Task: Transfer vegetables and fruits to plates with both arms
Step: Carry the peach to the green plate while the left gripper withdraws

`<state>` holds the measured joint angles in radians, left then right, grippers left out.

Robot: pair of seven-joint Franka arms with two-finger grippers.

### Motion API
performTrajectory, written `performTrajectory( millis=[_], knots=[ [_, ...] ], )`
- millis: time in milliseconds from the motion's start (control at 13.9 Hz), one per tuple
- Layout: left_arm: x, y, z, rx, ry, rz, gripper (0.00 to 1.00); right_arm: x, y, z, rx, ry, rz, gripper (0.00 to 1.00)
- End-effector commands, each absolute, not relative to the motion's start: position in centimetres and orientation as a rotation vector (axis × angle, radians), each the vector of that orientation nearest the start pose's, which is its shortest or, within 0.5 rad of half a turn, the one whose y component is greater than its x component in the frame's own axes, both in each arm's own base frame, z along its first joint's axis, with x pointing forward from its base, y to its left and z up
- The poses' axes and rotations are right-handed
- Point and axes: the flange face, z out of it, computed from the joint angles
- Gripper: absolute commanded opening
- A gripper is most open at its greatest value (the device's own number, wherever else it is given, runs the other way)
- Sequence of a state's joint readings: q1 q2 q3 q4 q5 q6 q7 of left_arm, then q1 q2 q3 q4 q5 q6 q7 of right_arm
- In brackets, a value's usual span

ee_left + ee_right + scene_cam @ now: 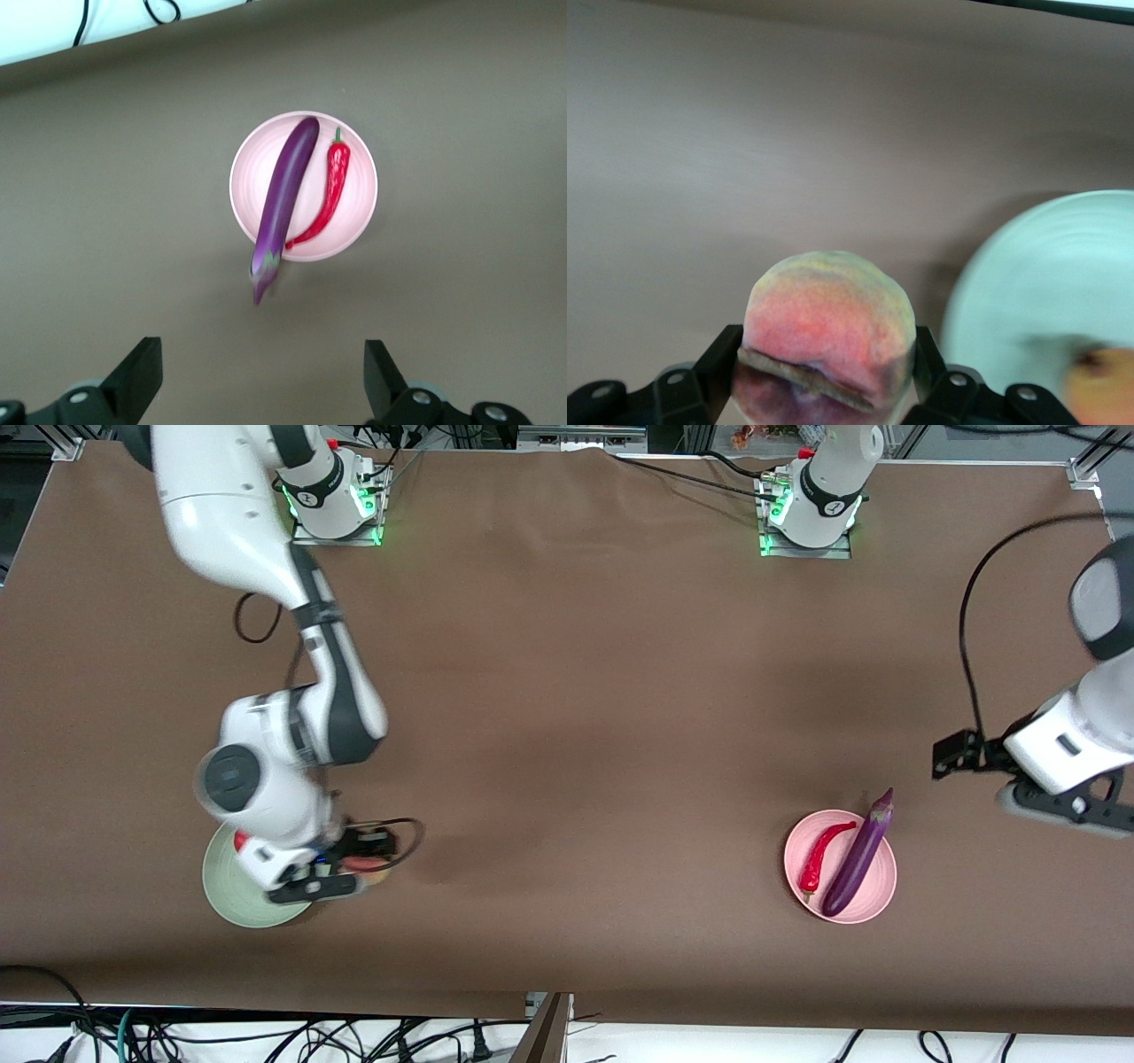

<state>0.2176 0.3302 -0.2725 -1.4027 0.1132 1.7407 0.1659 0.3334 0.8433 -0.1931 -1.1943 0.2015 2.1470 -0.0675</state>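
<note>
My right gripper (365,865) is shut on the pink-yellow peach (828,323) and holds it just off the rim of the mint green plate (232,895), over the table. The plate also shows in the right wrist view (1045,274). The red apple (239,840) lies on that plate, mostly hidden under the arm; it is a blur in the right wrist view (1103,390). The pink plate (881,886) holds the purple eggplant (858,855) and the red chili (819,855). My left gripper (1063,808) is open and empty above the table, beside the pink plate toward the left arm's end. The left wrist view shows the plate (359,173), eggplant (285,190) and chili (332,190) past my left gripper (261,381).
The eggplant's stem end (883,802) sticks out over the pink plate's rim. The brown table cover (585,762) stretches between the two plates. Cables hang along the table's edge nearest the front camera (354,1036).
</note>
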Motion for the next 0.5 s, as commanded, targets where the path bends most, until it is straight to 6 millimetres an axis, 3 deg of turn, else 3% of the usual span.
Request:
performTrajectory(
  millis=[0,216,288,432],
  knots=[
    [63.3,0.1,54.4,-3.118,0.314,0.082,1.00,75.1,13.0,28.4,-3.046,-0.426,-0.131,0.23],
    [60.5,0.4,58.2,-3.122,0.192,0.049,1.00,75.2,8.3,26.7,-3.040,-0.519,-0.102,0.24],
    [59.5,-0.5,59.1,-3.116,0.195,0.035,1.00,75.2,7.7,26.4,-3.038,-0.537,-0.094,0.24],
    [57.6,0.3,59.6,-3.116,0.160,0.033,1.00,75.0,7.3,25.5,-3.040,-0.530,-0.083,0.25]
  ],
)
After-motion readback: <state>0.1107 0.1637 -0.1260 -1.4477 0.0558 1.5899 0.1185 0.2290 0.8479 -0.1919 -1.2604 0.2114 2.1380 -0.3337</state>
